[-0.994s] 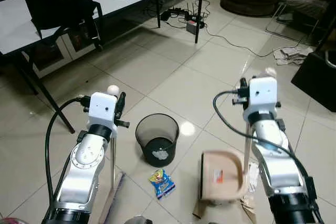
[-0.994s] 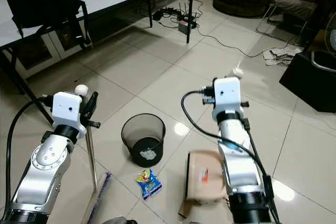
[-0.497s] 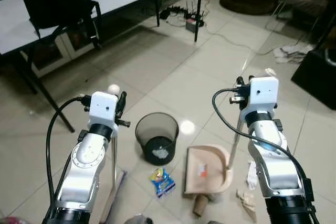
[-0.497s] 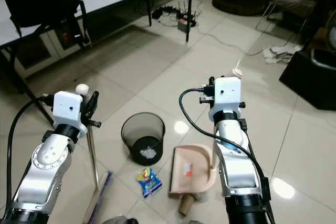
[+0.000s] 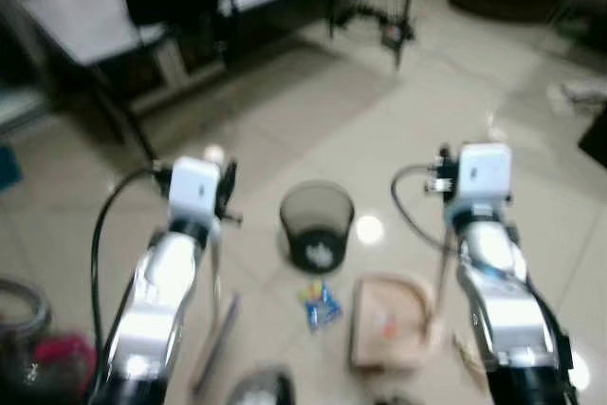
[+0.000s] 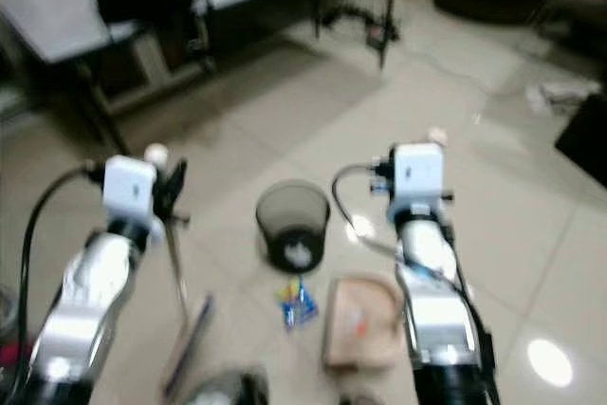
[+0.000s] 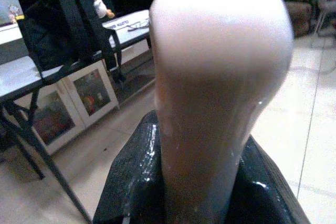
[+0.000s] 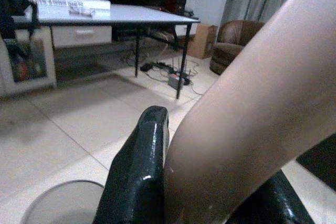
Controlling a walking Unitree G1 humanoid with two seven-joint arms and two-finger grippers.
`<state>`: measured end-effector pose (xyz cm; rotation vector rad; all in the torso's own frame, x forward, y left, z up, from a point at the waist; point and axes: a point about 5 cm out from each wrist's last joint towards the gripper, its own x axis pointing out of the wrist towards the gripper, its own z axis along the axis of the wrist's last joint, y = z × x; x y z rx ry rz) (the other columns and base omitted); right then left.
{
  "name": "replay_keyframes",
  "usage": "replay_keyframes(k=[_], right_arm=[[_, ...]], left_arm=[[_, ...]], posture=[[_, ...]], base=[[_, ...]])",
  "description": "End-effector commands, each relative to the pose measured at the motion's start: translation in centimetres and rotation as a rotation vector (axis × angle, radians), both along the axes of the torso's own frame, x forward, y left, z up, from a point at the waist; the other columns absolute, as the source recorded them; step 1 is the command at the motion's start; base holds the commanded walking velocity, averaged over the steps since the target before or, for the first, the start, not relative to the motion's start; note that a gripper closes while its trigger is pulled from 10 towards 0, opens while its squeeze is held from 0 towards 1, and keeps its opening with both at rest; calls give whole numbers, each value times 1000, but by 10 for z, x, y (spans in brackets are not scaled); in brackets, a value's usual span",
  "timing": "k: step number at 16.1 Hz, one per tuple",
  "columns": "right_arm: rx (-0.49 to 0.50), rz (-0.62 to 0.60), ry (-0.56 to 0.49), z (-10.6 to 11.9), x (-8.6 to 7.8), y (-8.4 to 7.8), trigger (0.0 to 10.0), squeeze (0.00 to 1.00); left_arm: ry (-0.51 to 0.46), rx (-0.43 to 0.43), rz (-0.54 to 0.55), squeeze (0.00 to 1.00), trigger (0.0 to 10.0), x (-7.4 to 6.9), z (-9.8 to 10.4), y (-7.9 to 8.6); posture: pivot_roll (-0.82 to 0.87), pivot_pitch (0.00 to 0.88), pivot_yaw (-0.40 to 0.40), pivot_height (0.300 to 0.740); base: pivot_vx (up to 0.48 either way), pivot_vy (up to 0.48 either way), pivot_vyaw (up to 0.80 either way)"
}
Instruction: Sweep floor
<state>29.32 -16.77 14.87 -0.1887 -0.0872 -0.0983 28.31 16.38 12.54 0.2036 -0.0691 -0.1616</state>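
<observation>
Blurred head views.

Wastebasket [image 5: 316,225]: dark mesh, upright on the tiled floor [image 5: 313,111] between the two arms; pale crumpled scrap inside.

Dustpan [image 5: 389,322]: beige, flat on the floor just right of a blue-yellow wrapper [image 5: 321,303], which lies just below the wastebasket. Orange mark on its tray.

Broom [image 5: 214,263]: thin pole with rounded pale top, head [image 5: 214,343] on the floor at lower left.

Left end effector [image 7: 197,182]: clenched on the broom's pole.

Right end effector [image 8: 205,177]: clenched on the dustpan handle [image 8: 247,129].
</observation>
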Motion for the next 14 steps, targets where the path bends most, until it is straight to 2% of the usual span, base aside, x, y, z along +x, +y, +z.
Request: replay_keyframes(k=[1, 5, 14], right_arm=[[15, 9, -70, 20, 1, 0, 10000, 0], [47, 15, -50, 18, 0, 3, 10000, 0], [69, 15, 1, 11, -6, 7, 10000, 0]], left_arm=[[-36, 15, -6, 0, 10000, 5, 11, 0], [-38, 16, -6, 0, 10000, 5, 11, 0], [-59, -2, 28, 0, 10000, 6, 15, 3]], posture=[[-63, 38, 73, 740], [-63, 39, 71, 740], [-66, 47, 64, 740]], base=[[-262, 0, 0], [-259, 0, -134], [0, 0, -800]])
